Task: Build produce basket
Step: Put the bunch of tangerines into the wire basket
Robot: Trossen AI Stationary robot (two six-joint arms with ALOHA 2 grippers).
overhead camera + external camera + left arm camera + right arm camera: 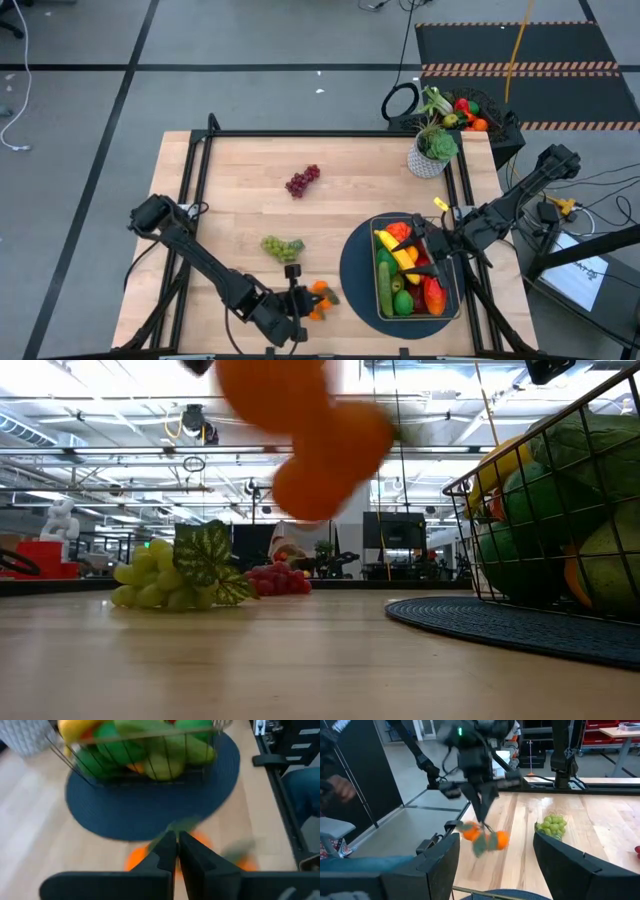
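My left gripper (296,296) is near the table's front edge, left of the dark round mat (355,270), and is shut on a cluster of small oranges with green leaves (318,300). The wire basket (455,300) stands on the mat, filled with a banana, green pieces and red pieces. My right gripper (432,252) is open and empty over the basket's far part. Green grapes (281,246) and purple grapes (302,180) lie on the table. My left gripper pinches the cluster's green stem (484,826) between its two fingers, which come from above and point down. The oranges (492,840) hang below the fingers. In the low view the oranges (305,440) hang clear of the table.
A potted plant in a white pot (432,152) stands at the table's far right corner. A black bin with more produce (468,112) is beyond it. Bare wood lies between the grapes and the mat.
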